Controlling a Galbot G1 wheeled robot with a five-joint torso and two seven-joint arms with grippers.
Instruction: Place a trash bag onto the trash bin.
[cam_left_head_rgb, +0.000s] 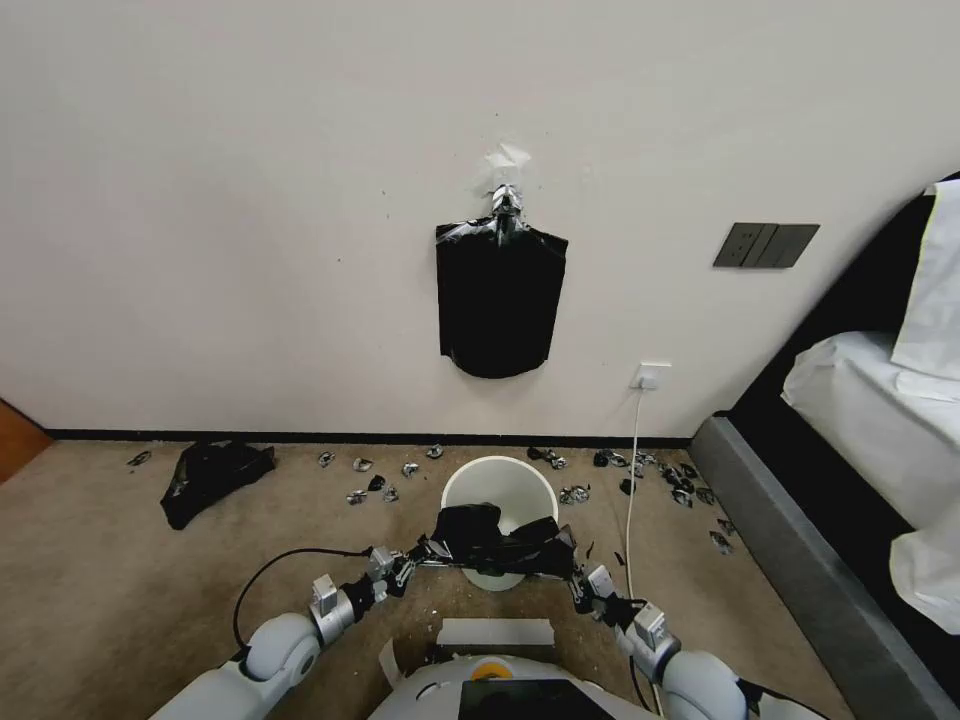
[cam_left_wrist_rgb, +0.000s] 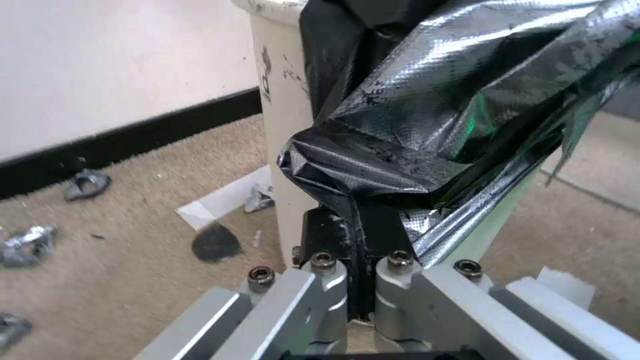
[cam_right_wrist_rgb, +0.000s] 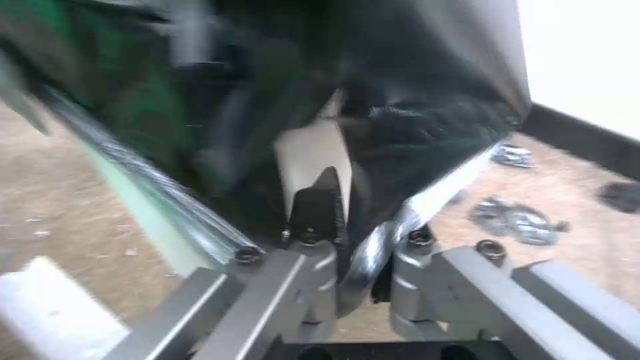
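Black trash bag (cam_left_head_rgb: 497, 541) spans near rim of trash bin (cam_left_head_rgb: 500, 485), left gripper (cam_left_head_rgb: 418, 556) at 9 o'clock, right gripper (cam_left_head_rgb: 572, 570) at 3. Left wrist: clamped on film. Right wrist: same, blurred. Next: let go of bag with both grippers; opening hidden.

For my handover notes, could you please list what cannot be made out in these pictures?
- Head view: the trash bag covers the near rim of the trash bin.
- Right wrist view: blur hides the bag's folds near the right claw.
- Left wrist view: the bag buries the left claw tips.
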